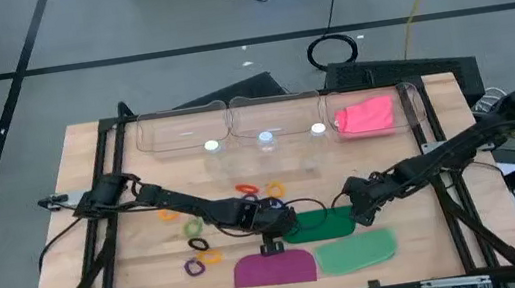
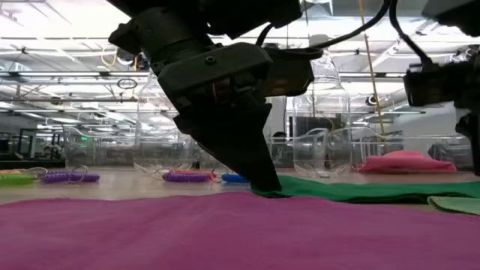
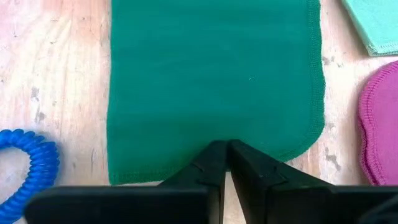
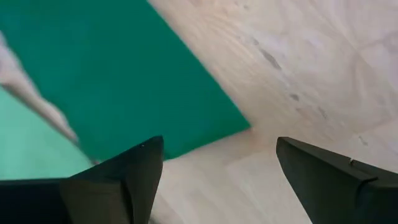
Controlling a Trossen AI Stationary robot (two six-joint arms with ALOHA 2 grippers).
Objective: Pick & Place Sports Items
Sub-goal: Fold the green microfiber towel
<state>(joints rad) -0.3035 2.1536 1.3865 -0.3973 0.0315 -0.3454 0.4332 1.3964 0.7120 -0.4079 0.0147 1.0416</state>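
The dark green piece [image 1: 327, 222] lies flat on the wooden table, behind the purple piece [image 1: 273, 268] and the light green piece [image 1: 355, 250] near the front. My left gripper [image 1: 276, 224] is shut at the dark green piece's left end [image 3: 211, 74]. My right gripper [image 1: 359, 216] is open above that piece's right end, and its fingers stand apart over a corner [image 4: 236, 124] without touching it. The pink piece [image 1: 367, 115] lies in a clear bin at the back right. Several elastic rings [image 1: 194, 228] lie to the left. My left gripper is shut on the dark green piece's end edge [image 3: 205, 163], near the middle of that edge, pinched between the two fingertips. The fingers slant down from the table's left side [image 2: 259, 169]. The piece lies flat on the table beyond the fingertips.
Three clear bins [image 1: 185, 129] stand in a row along the back. A blue ring [image 3: 28, 165] lies close beside my left gripper, with orange and purple rings [image 1: 247, 188] just behind it. Metal frame rails [image 1: 109, 236] run down both sides of the table.
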